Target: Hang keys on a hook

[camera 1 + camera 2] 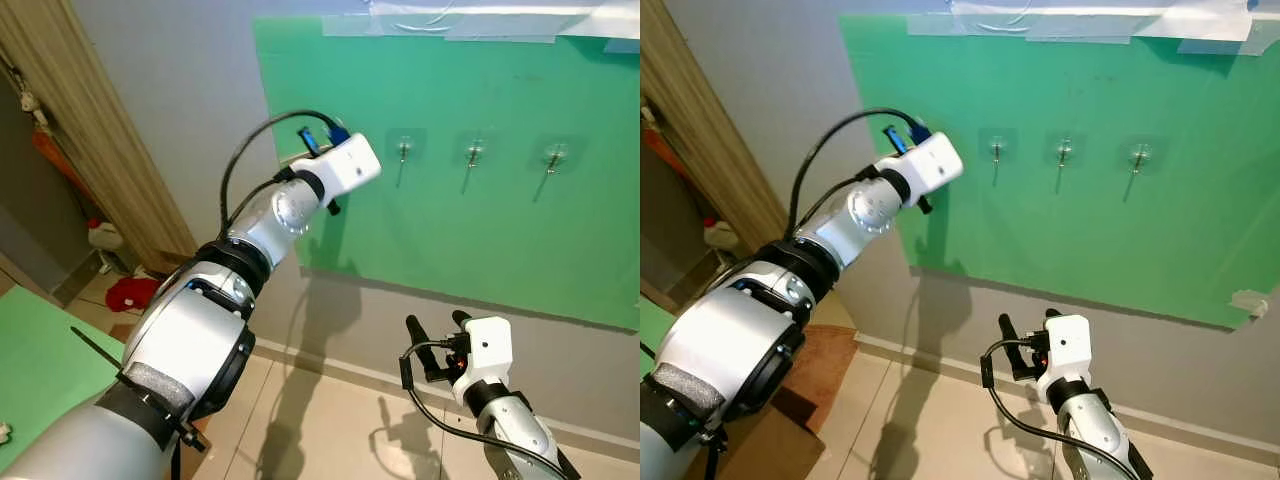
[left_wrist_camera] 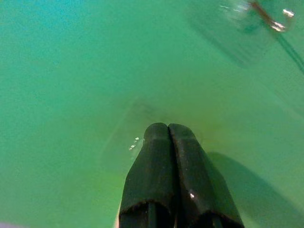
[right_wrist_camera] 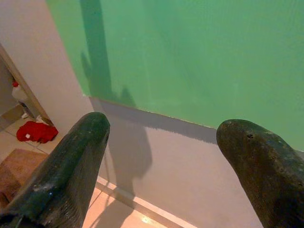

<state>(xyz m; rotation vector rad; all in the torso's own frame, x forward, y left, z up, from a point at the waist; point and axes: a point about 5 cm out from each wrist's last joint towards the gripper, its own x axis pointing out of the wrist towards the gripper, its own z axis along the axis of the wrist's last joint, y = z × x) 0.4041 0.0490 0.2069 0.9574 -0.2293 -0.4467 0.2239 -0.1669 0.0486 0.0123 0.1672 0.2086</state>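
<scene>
Four hooks [image 1: 403, 150] line the green sheet [image 1: 500, 230], and the left gripper [image 2: 168, 130], fingers pressed together with no keys discernible between them, should probably slide toward the nearest hook, while the right gripper [image 3: 161, 142] hangs open below.

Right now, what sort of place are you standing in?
Probably a home hallway or entry, set up for a test: a green sheet taped to a grey wall carries four small hooks, above a tiled floor, with a wooden door frame to the left.
</scene>
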